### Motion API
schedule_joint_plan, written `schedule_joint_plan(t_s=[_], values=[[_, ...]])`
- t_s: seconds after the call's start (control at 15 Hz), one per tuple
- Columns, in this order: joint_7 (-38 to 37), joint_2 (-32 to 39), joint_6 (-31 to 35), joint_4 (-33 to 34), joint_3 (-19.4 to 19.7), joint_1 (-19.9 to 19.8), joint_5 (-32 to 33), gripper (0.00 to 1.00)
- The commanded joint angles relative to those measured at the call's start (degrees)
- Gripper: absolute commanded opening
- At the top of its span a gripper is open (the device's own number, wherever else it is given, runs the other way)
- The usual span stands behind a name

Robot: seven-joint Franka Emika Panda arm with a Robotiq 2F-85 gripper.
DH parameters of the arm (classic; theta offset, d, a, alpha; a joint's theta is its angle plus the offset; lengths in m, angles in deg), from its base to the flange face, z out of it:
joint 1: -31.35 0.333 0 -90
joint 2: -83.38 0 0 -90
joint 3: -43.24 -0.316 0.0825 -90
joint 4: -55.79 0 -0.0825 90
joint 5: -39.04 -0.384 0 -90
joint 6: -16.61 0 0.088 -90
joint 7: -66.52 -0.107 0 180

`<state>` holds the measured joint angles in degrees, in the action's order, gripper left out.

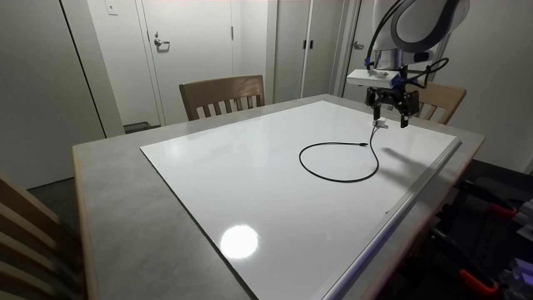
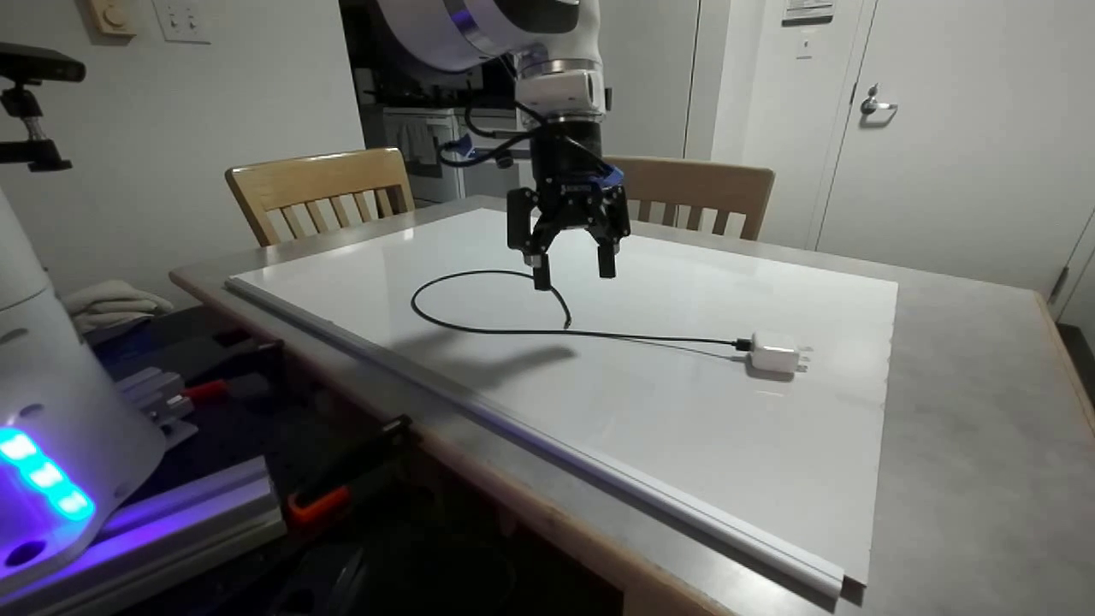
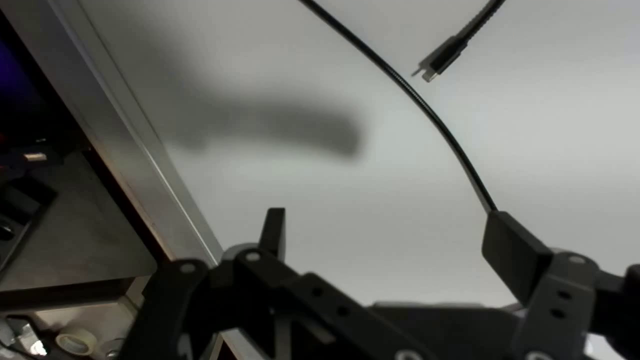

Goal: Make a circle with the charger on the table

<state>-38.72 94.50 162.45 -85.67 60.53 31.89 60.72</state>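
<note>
Your charger [image 1: 344,181] lies loose on the tabletop [image 1: 233,179], its black cable [image 3: 419,101] bent into a nearly closed loop. At 1 end it is plugged into the white block [image 2: 775,352], which rests on the same surface with its prongs [image 2: 802,358] facing away from the cable; that block is probably your anchor, heavy enough to hold its end while you shape the rest. The cable appears to run slightly clear of the tabletop just before it enters the block, likely because the block holds it up. The free connector [image 3: 448,56] sits just beside the stretch leading to the block, with a gap visible in the wrist view; I'd judge you want those 2 runs to meet there and complete the circle, leaving a tail out to the block.

Your end effector [image 2: 575,270] hangs well above the tabletop, its 2 fingers [image 3: 517,250] spread wide, holding nothing and touching neither cable nor block. That spread gives you ample room to straddle the cable; if you want the loop rounder, coming down over the free connector's straighter run would likely serve, though the cable may spring back.
</note>
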Motion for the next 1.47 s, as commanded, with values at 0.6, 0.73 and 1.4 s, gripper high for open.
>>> schedule_joint_plan(t_s=[0.6, 0.73, 1.4], values=[[4.6, 0.4, 14.2, -1.2, 4.3, -4.4, 25.6, 1.0], [6.2, 1.5, 20.9, -1.0, 6.1, -7.1, 32.7, 1.0], [7.9, 2.6, 27.7, -0.9, 8.8, -8.2, 34.0, 1.0]])
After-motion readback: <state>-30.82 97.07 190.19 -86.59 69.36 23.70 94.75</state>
